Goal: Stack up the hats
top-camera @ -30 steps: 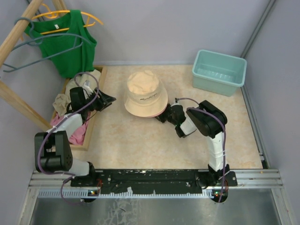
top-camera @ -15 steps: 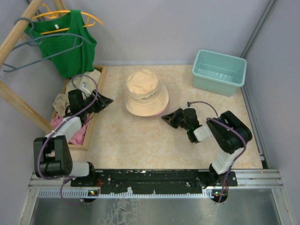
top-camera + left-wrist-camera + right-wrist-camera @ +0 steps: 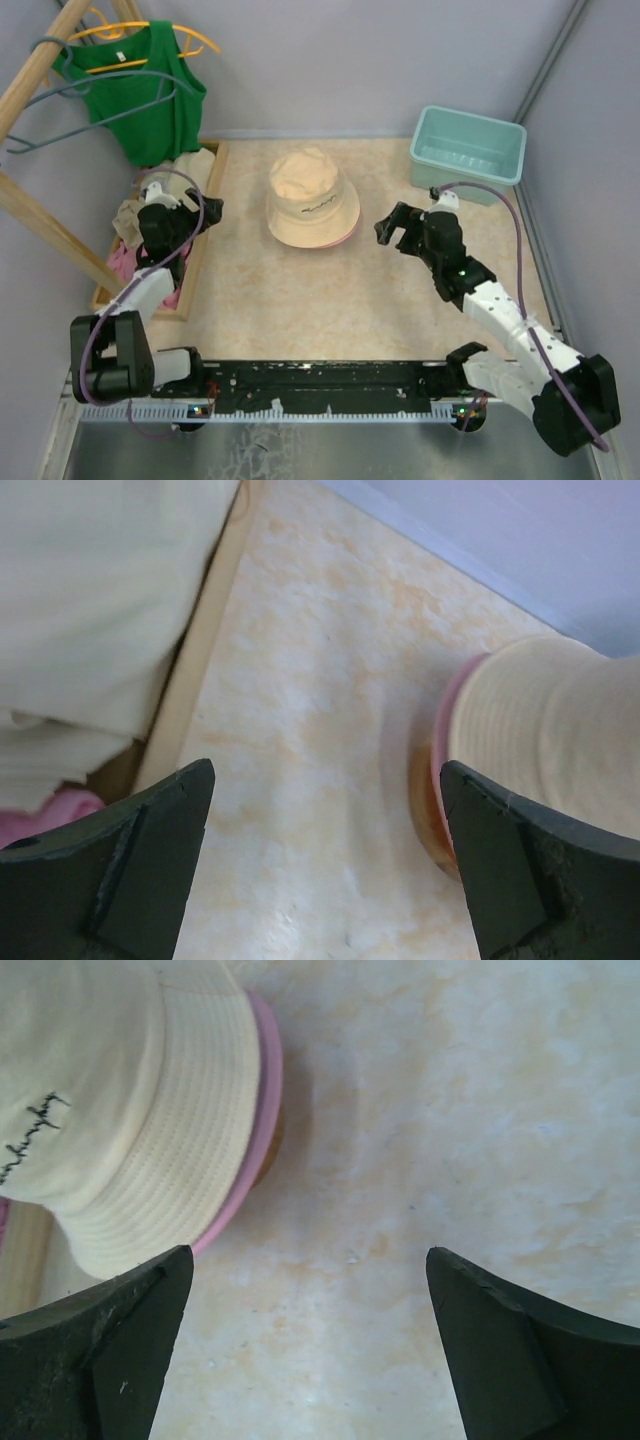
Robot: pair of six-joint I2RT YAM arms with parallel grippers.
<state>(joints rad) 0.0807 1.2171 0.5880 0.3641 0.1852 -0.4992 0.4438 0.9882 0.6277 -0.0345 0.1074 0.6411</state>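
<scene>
The beige hat [image 3: 312,203] sits on top of the pile in the middle of the table [image 3: 330,300]. A pink hat [image 3: 262,1130] peeks out under its brim, and a bit of an orange hat [image 3: 425,820] shows under that. The left gripper [image 3: 200,210] is wide open and holds nothing. It is by the edge of the wooden tray [image 3: 193,278], left of the pile. The right gripper [image 3: 392,225] is wide open too, with nothing in it. It is just right of the pile, not touching it.
</scene>
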